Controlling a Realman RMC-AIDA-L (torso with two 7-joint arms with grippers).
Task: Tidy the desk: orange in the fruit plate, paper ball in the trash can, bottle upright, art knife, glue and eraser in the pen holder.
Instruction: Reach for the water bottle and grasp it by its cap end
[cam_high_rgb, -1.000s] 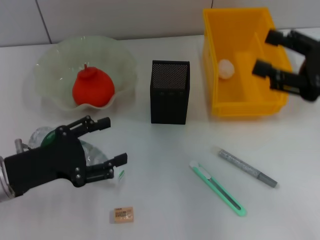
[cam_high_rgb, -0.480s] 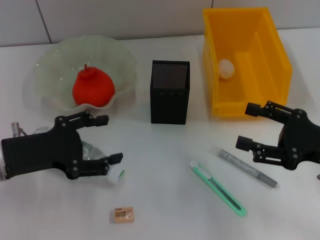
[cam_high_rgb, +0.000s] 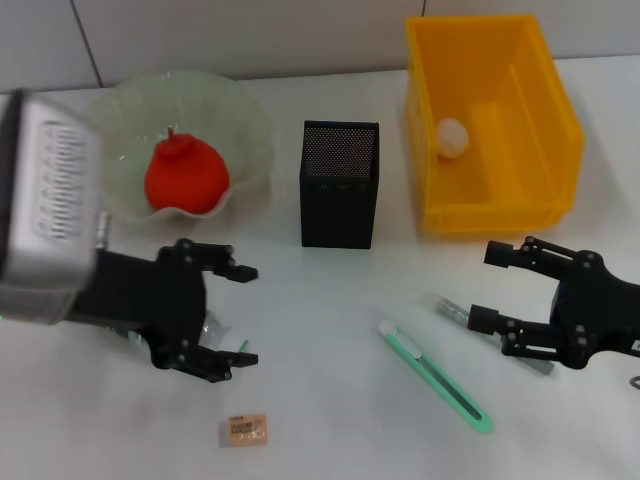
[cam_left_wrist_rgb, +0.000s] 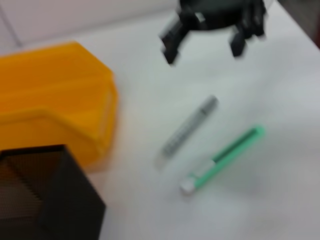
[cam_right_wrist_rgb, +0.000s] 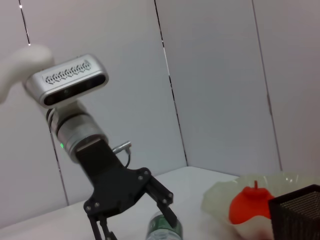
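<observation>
White desk: left gripper spread wide above the lying bottle; right gripper wide open, above the glue stick.

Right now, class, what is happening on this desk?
A two-armed robot is tidying. The orange already sits in the fruit plate and the paper ball in the yellow trash can. The left tool is open above the lying bottle. The right tool hangs open over the glue. The art knife and eraser lie outside the pen holder.
</observation>
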